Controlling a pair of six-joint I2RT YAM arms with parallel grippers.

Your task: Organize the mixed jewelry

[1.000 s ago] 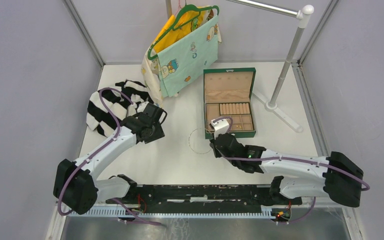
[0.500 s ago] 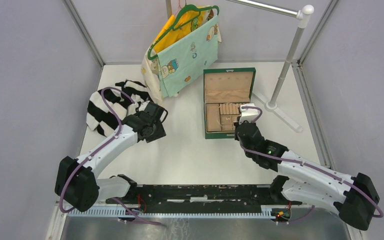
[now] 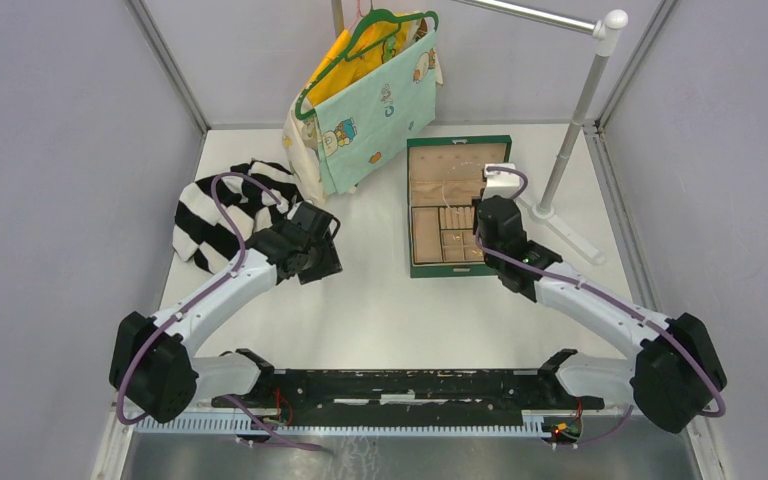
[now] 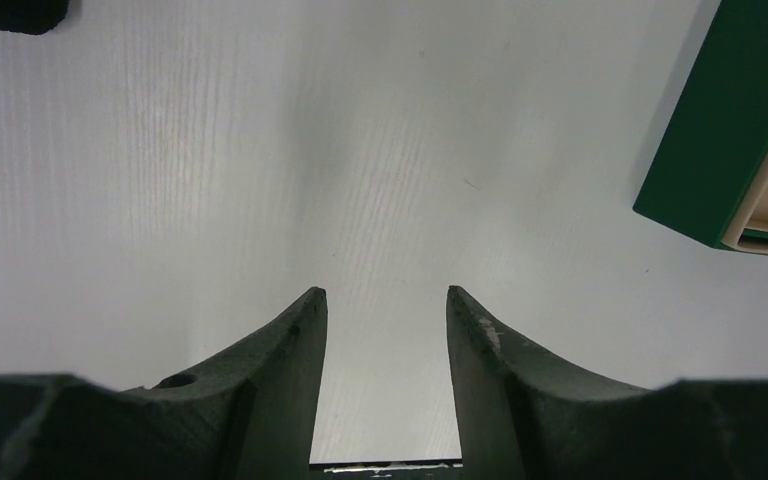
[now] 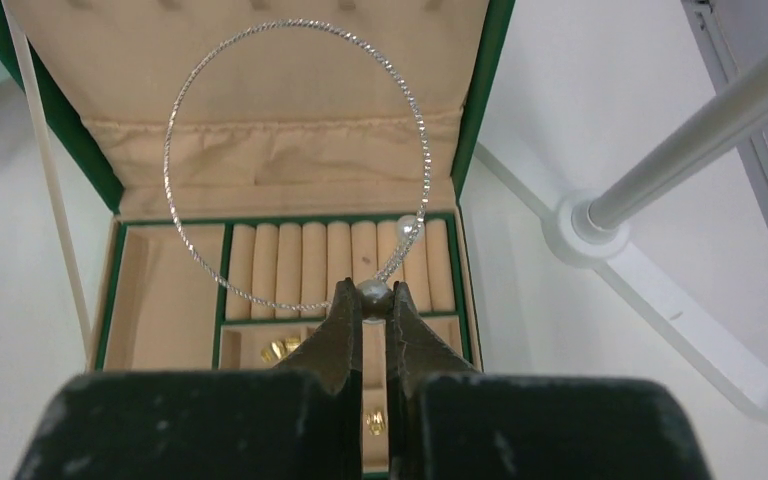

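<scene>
Right wrist view reveals right gripper (image 5: 371, 296) pinching bangle (image 5: 407, 228).

The top camera is looking down from behind; both close-in wrist cameras are seemingly sharing the green box (image 3: 435, 165).

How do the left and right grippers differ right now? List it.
The left gripper is open and empty; the right gripper is shut on the pearl of a silver bangle. The left hangs over the table; the right hangs at the open green box. Both are dark and two-fingered.
</scene>
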